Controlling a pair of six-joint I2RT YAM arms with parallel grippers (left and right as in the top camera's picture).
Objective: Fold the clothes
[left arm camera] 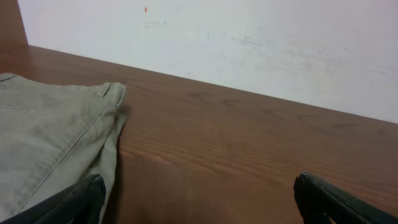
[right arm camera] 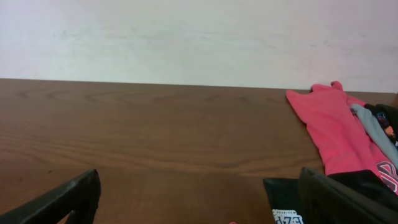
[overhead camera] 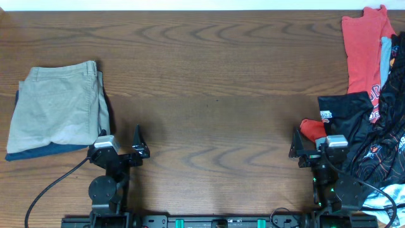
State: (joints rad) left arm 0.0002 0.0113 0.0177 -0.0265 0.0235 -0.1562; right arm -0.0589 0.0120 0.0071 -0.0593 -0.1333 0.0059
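Note:
The black jersey (overhead camera: 361,130) with thin orange lines and white logos lies crumpled at the right edge of the table, in a pile of clothes. Its corner shows in the right wrist view (right arm camera: 283,199) beside the right finger. My right gripper (overhead camera: 305,149) is open and empty, raised at the front, just left of the jersey; it also shows in the right wrist view (right arm camera: 199,202). My left gripper (overhead camera: 130,147) is open and empty at the front left, also seen in the left wrist view (left arm camera: 199,202).
Folded tan trousers (overhead camera: 62,107) lie on a dark blue garment at the left, next to my left gripper; they show in the left wrist view (left arm camera: 50,137). A red shirt (overhead camera: 366,44) and a light blue garment (overhead camera: 385,57) lie at the back right.

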